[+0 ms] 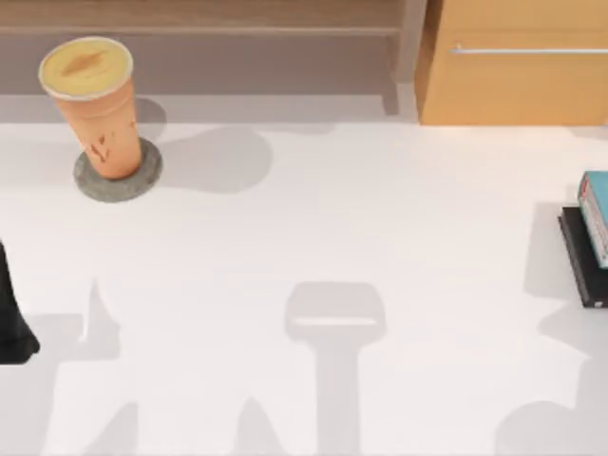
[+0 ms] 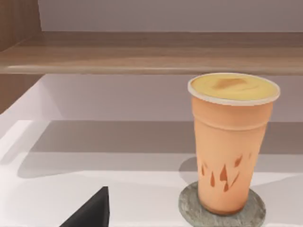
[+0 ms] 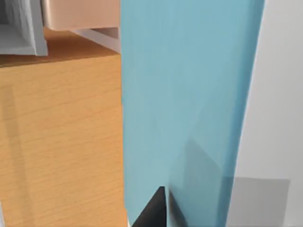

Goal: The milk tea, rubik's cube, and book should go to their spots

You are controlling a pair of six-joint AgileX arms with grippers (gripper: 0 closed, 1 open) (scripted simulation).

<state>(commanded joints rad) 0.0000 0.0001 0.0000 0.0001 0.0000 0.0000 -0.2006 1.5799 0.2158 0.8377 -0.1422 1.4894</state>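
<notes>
The milk tea stands upright on a grey coaster at the bench's far left, the book lies atop a black book at its right edge, and neither end effector's grip state can be told

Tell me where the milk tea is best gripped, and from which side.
Probably around the mid-body of the milk tea, coming in level from the side. It stands upright on a grey coaster, its lid is wider than the tapered body, so a top-down grasp would meet the rim first. The left arm's tool sits nearest, low beside it.
</notes>
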